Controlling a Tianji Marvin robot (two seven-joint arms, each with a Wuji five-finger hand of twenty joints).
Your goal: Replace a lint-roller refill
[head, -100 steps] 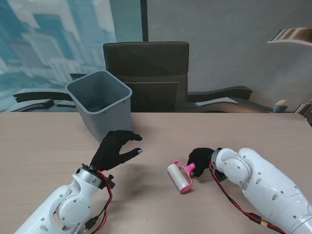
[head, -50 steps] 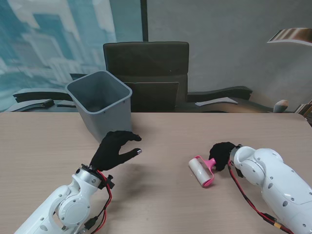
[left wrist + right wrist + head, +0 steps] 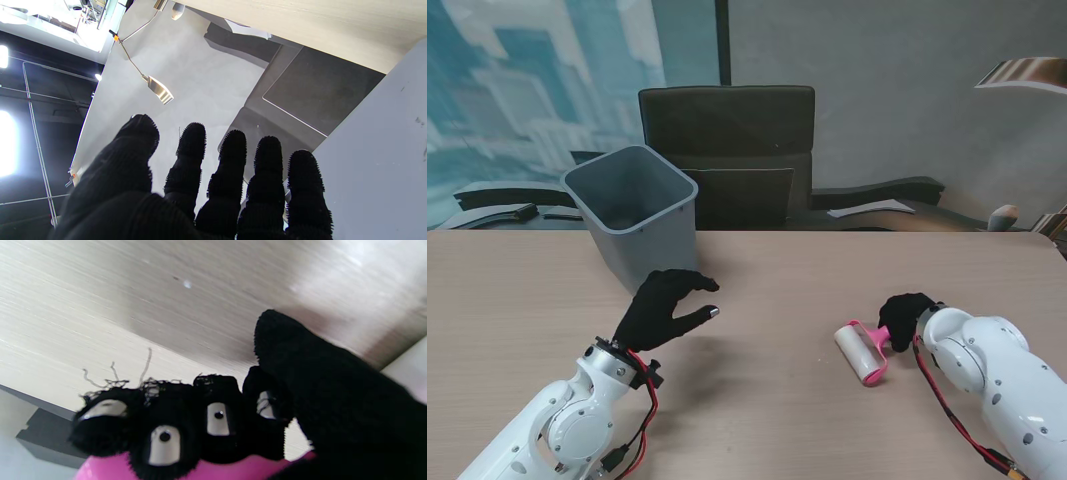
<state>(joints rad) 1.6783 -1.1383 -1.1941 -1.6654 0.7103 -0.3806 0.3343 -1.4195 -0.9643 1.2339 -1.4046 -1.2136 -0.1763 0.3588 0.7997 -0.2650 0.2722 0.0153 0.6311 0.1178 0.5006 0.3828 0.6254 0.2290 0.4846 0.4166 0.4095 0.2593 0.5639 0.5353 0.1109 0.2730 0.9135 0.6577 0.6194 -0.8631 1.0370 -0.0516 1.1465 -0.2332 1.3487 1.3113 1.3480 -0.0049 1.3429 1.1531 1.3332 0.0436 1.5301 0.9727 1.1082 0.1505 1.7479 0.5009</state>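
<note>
On the right side of the table (image 3: 777, 270), the lint roller (image 3: 864, 353) is being gripped by its pink handle (image 3: 213, 470), with the right hand (image 3: 903, 318) curled tight around it and the white roll sticking out to the left, low over the wood. The left hand (image 3: 663, 308) is being held up just beside the grey bin (image 3: 633, 210), fingers (image 3: 233, 173) spread loose, nothing being gripped there.

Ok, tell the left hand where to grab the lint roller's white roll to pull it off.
Grip the white roll around its middle, coming from the robot's left: the right hand holds the pink handle on the other side, so that side is clear for the left hand.
</note>
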